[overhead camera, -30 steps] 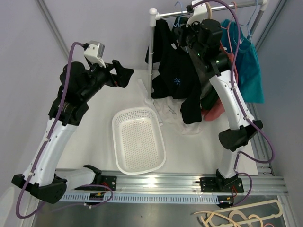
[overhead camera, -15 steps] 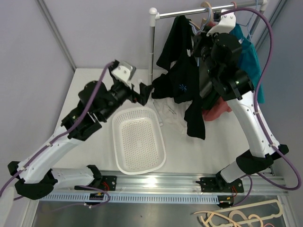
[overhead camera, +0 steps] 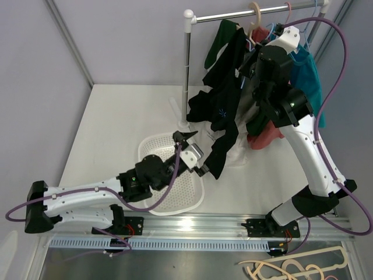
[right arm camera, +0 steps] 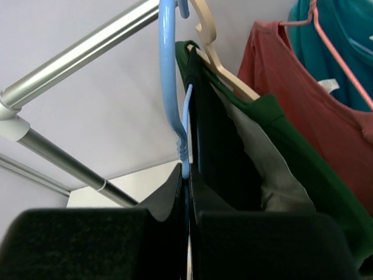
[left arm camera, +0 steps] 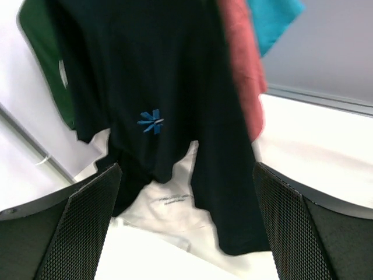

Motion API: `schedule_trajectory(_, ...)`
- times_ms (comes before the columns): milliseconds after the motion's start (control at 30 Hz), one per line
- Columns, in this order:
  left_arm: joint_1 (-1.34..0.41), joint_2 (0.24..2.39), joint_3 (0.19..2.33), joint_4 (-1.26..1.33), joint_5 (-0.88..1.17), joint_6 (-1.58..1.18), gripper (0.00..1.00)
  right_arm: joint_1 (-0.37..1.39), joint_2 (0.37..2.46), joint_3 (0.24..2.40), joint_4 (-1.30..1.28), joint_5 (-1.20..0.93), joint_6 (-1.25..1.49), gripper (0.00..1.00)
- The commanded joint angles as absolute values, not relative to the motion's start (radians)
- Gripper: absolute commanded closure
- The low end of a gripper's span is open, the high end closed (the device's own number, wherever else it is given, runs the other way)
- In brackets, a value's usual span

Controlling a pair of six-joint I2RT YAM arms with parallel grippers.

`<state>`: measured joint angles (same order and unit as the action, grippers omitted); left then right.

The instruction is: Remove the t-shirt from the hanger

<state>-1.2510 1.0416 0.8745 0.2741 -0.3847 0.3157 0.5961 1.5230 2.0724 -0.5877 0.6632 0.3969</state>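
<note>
Three shirts hang on one rail (overhead camera: 245, 14): green, red and teal ones; the black t-shirt is off the rail on its blue hanger. The right gripper (right arm camera: 187, 192) clamps that hanger; the left gripper (overhead camera: 195, 153) gapes wide over one basket (overhead camera: 157, 146)

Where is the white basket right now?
Top view: the white basket sits left of centre near the front rail, partly under the left arm, just left of the hanging black t-shirt.

Both arms show white links (overhead camera: 306, 146), black joints (overhead camera: 317, 201), purple cables (overhead camera: 317, 19), mesh-patterned black jaws.
</note>
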Motion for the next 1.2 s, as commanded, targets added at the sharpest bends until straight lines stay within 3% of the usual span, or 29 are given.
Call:
schedule_trajectory(0, -1.307, 1.055, 0.813, 0.628, -0.426, 0.416, 0.00, 0.620, 1.485, 2.114, -0.581, 0.701, 0.471, 1.00)
schedule_trajectory(300, -1.324, 1.291, 0.871, 0.860, -0.607, 0.534, 0.01, 0.647, 1.474, 2.106, -0.598, 0.678, 0.515, 1.00)
schedule_trajectory(667, -1.309, 1.424, 1.000, 0.821, -0.617, 0.473, 0.01, 0.701, 1.450, 2.088, -0.538, 0.678, 0.469, 1.00)
schedule_trajectory(767, -1.299, 1.439, 1.017, 0.779, -0.615, 0.451, 0.16, 0.700, 1.443, 2.082, -0.541, 0.669, 0.474, 1.00)
schedule_trajectory(800, -1.298, 1.442, 1.023, 0.761, -0.618, 0.448, 0.43, 0.699, 1.437, 2.079, -0.538, 0.667, 0.474, 1.00)
schedule_trajectory(900, -1.290, 1.427, 1.037, 0.712, -0.621, 0.408, 0.79, 0.701, 1.436, 2.075, -0.528, 0.667, 0.469, 1.00)
schedule_trajectory(967, -1.289, 1.408, 1.037, 0.664, -0.611, 0.391, 0.83, 0.701, 1.439, 2.077, -0.520, 0.669, 0.456, 1.00)
schedule_trajectory(1067, -1.290, 1.382, 1.042, 0.620, -0.609, 0.374, 0.99, 0.701, 1.437, 2.057, -0.473, 0.687, 0.421, 1.00)
schedule_trajectory(1167, -1.302, 1.352, 1.039, 0.577, -0.621, 0.353, 0.99, 0.701, 1.430, 1.985, -0.345, 0.709, 0.342, 1.00)
